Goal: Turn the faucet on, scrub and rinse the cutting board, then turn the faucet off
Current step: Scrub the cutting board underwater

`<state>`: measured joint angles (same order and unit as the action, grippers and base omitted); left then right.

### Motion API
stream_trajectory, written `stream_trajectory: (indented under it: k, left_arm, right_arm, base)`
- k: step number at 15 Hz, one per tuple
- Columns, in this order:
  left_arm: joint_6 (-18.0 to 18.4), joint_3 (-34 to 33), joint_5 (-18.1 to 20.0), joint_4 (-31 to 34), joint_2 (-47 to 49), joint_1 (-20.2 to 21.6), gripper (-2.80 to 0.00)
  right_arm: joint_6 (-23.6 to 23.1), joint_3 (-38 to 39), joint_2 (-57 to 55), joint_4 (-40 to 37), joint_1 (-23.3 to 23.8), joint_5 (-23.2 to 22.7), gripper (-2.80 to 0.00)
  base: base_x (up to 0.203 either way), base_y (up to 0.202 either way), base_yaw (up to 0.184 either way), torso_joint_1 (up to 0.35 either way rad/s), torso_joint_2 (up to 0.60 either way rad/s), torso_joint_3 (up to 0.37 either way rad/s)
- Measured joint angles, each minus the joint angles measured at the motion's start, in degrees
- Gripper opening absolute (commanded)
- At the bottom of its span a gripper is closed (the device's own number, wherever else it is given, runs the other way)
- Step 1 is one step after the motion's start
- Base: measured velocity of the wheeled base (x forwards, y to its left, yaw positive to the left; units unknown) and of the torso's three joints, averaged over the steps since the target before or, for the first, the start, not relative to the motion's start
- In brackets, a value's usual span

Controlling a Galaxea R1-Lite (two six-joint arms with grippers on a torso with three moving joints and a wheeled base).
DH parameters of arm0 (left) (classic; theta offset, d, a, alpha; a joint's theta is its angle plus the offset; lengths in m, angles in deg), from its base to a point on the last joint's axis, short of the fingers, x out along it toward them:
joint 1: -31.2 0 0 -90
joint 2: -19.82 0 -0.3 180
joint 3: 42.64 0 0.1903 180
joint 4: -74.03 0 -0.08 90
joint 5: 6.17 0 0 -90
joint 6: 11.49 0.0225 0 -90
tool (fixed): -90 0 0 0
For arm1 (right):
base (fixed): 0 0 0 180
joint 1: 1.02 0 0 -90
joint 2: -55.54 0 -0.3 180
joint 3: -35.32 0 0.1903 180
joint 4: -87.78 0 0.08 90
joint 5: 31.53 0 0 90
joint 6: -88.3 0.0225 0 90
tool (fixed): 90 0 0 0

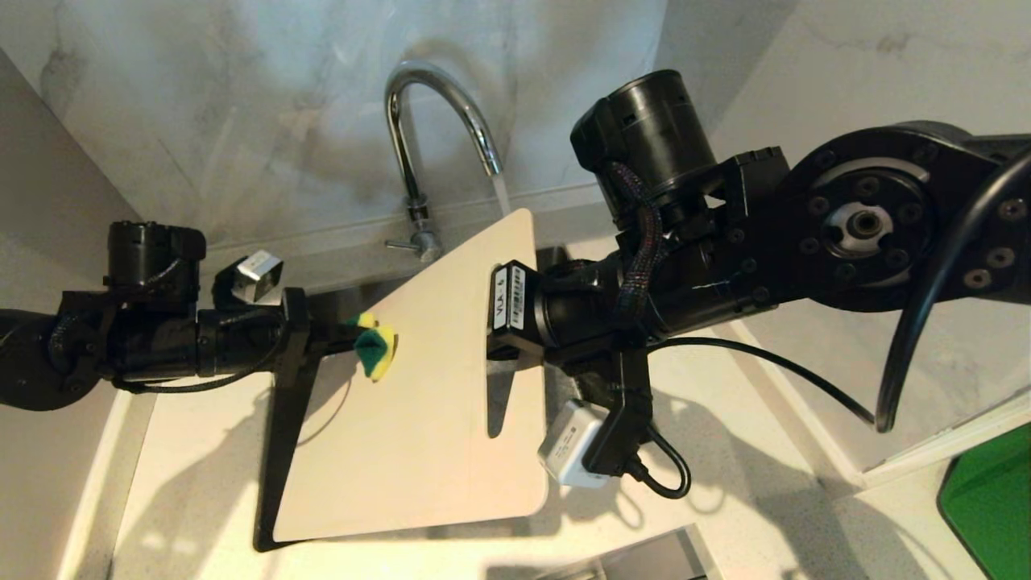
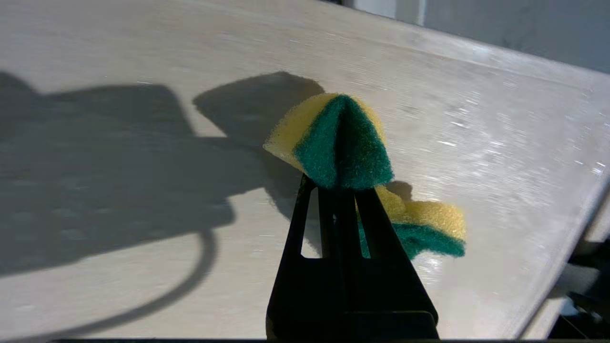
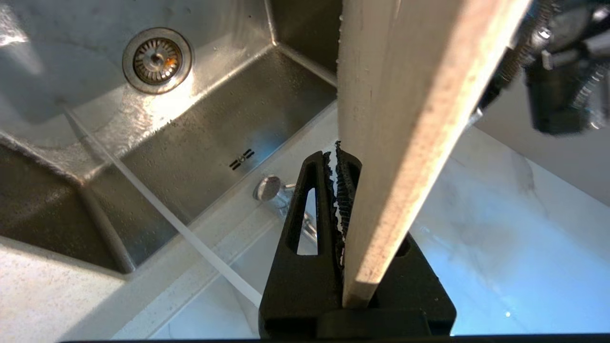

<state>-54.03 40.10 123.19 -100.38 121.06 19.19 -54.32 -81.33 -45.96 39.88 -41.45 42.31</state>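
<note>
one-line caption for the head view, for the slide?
Right gripper holds the cutting board tilted under the running faucet while left gripper presses a sponge against its face.

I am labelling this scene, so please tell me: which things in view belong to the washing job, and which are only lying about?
Belong to the job:
faucet, running
cutting board, gripped by right gripper
sponge, pinched in left gripper
sink

Only lying about:
green object at the counter's edge
</note>
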Motion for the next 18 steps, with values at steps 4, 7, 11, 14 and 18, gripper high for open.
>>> stream_trajectory:
  k: [4, 7, 11, 14, 18]
  left_arm:
    - [1.17, 0.16, 0.33, -0.49, 1.72, 2.64, -2.80]
    - [1.45, 0.08, 0.49, -1.86, 3.48, 3.93, -2.80]
    - [3.82, -0.13, 0.53, -1.94, 6.24, 4.50, -2.80]
    - [4.83, -0.16, 0.62, -2.01, 8.80, 5.37, -2.80]
    - [5.27, 0.17, 4.81, -4.00, 12.57, 8.18, -2.80]
  right_arm:
    - [0.12, -0.08, 0.85, 0.02, 0.72, -0.23, -2.80]
    - [0.08, -0.16, 1.37, 0.05, 2.30, -0.78, -2.80]
    - [0.47, -0.41, 2.16, 0.00, 3.93, -1.53, -2.80]
    - [0.53, -0.45, 2.91, 0.00, 4.39, -1.85, -2.80]
    - [0.63, -0.19, 4.29, 0.07, 5.19, -1.96, -2.80]
  base:
    - [0.000, 0.000, 0.000, 0.000, 0.00, 0.000]
    - [0.000, 0.000, 0.000, 0.000, 0.00, 0.000]
    - [0.000, 0.000, 0.000, 0.000, 0.00, 0.000]
    - [0.000, 0.000, 0.000, 0.000, 0.00, 0.000]
    - [0.000, 0.000, 0.000, 0.000, 0.00, 0.000]
